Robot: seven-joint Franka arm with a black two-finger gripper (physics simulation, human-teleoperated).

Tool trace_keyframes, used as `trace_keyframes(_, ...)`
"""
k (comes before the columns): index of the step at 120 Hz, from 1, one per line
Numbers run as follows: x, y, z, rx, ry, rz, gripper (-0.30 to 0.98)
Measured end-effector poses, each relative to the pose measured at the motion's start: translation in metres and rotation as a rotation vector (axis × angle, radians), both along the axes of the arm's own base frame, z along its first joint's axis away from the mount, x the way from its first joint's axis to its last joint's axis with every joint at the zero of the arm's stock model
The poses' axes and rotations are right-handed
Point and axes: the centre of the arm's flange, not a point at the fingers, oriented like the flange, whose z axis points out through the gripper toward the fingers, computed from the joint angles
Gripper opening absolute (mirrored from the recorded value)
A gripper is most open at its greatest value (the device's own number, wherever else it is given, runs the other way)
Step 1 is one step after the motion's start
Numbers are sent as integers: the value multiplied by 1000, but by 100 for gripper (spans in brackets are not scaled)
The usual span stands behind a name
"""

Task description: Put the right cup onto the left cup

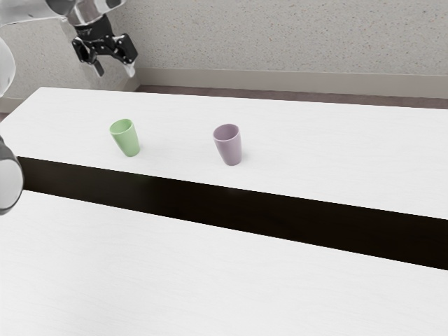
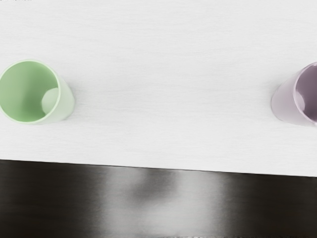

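In the exterior view, the gripper (image 1: 115, 68) hangs at the upper left, its jaws spread apart. The green cup (image 1: 125, 138) and the purple cup (image 1: 229, 145) stand upright on the white table (image 1: 336, 150), well apart, the purple one nearer the exterior view's right. In the wrist view, both cups' open mouths show, with bare tabletop between them and a dark strip (image 2: 54, 198) alongside.
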Motion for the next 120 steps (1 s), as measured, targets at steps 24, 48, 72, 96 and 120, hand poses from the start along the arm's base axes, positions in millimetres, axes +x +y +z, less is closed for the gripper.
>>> trace_keyframes(24,17,-34,-26,52,33,-89,66)
trace_keyframes(48,78,-102,-109,58,45,-216,67)
trace_keyframes(72,109,-181,-204,33,73,-314,67)
trace_keyframes(96,120,-209,-226,13,52,-323,67)
trace_keyframes(120,124,-215,-241,-7,54,-305,67)
